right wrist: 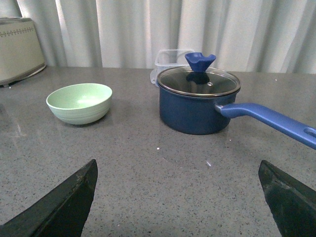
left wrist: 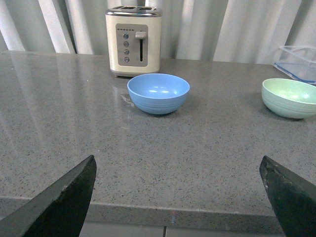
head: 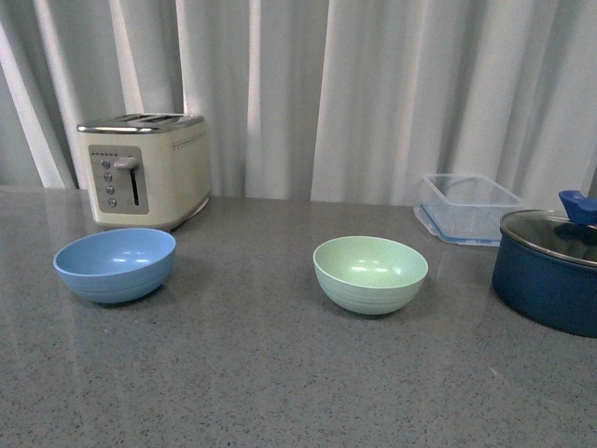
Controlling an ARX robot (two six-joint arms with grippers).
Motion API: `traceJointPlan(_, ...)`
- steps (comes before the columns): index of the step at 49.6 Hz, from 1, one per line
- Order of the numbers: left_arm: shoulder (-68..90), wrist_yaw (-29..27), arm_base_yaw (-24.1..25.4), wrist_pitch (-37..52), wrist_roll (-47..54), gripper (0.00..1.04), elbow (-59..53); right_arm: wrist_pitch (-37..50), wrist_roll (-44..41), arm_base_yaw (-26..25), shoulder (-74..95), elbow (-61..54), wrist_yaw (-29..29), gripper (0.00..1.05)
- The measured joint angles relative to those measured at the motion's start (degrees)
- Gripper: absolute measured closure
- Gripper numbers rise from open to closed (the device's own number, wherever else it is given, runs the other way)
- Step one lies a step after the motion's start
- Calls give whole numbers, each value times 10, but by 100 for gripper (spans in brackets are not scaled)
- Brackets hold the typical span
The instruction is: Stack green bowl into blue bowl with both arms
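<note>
The green bowl sits right of centre on the table, well apart from the blue bowl at left, so the right pincer, spread and empty, is likely nearer it; the left pincer, also spread, faces the blue one. One bowl of each colour.

mint-green bowl, sky-blue bowl, navy pot, cream toaster
</note>
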Motion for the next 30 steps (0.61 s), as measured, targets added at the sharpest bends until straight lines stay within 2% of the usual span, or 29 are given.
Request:
traceJointPlan(11, 0, -1, 0, 0, 0, 7, 0, 0, 0, 0, 0, 0, 0, 10)
traceJointPlan(13, 50, -79, -13, -85, -42, 7, 32, 0, 0, 0, 0, 0, 0, 10)
traceJointPlan(15, 104, -105, -9, -126, -80, 7, 57, 0, 0, 0, 0, 0, 0, 10)
traceJointPlan(18, 195, -102, 25, -131, -122, 7, 84, 0, 0, 0, -1, 0, 0, 10)
traceJointPlan(25, 427, -56, 118, -33, -181, 7, 168, 0, 0, 0, 0, 0, 0, 10)
traceJointPlan(30, 572, -34, 150, 24, -191, 7, 263, 0, 0, 0, -1, 0, 0, 10)
